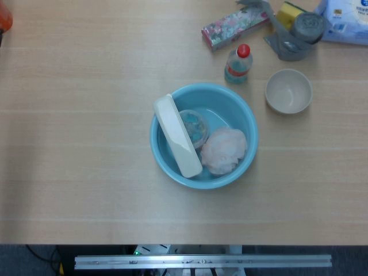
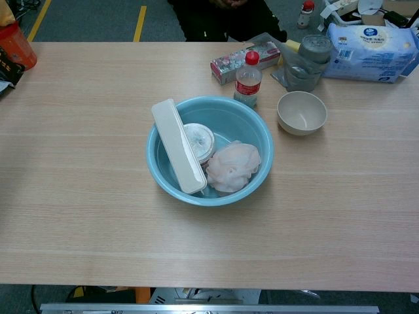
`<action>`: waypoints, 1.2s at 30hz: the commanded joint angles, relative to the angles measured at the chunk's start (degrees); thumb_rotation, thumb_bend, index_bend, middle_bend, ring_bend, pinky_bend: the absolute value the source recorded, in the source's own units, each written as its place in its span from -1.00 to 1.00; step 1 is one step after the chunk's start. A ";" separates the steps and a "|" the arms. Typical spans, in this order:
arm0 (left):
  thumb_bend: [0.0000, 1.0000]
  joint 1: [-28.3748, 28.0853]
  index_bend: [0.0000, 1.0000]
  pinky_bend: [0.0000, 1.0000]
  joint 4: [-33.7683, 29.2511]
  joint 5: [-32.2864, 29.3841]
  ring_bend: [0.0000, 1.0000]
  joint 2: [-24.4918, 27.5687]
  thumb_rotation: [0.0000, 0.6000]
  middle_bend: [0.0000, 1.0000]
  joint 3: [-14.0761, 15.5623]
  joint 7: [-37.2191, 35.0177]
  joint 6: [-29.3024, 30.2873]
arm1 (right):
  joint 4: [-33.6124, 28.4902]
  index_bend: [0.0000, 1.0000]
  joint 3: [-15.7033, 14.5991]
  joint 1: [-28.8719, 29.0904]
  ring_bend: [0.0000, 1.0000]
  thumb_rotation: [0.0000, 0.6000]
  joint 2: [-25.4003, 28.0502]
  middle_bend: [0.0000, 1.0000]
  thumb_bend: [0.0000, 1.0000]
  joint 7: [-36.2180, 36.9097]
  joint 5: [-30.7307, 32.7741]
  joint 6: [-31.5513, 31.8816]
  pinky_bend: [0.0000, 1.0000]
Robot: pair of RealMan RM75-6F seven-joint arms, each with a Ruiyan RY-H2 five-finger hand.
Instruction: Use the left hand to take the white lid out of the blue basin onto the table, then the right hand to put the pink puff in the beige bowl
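A blue basin (image 1: 247, 123) (image 2: 258, 127) sits mid-table. Inside it a long white lid (image 1: 177, 135) (image 2: 177, 145) leans on the left rim, tilted. The pink puff (image 1: 224, 150) (image 2: 232, 167) lies in the basin's right half. Between them stands a small round container (image 1: 194, 126) (image 2: 198, 139). The beige bowl (image 1: 288, 91) (image 2: 302, 112) stands empty to the right of the basin, apart from it. Neither hand shows in either view.
A small bottle with a red cap (image 1: 238, 64) (image 2: 247, 79) stands just behind the basin. Further back lie a floral box (image 1: 233, 27) (image 2: 229, 62), a roll of grey plastic bags (image 1: 302, 31) (image 2: 308, 59) and a tissue pack (image 2: 370, 49). An orange object (image 2: 16, 42) sits at the far left edge.
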 commanded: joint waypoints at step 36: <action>-0.29 -21.44 -0.59 -0.93 4.38 19.90 -0.68 1.20 1.00 -0.66 2.66 -9.11 -18.35 | -10.66 -0.51 3.34 4.60 -0.82 1.00 9.84 -0.40 -0.25 6.64 0.13 -6.96 -0.69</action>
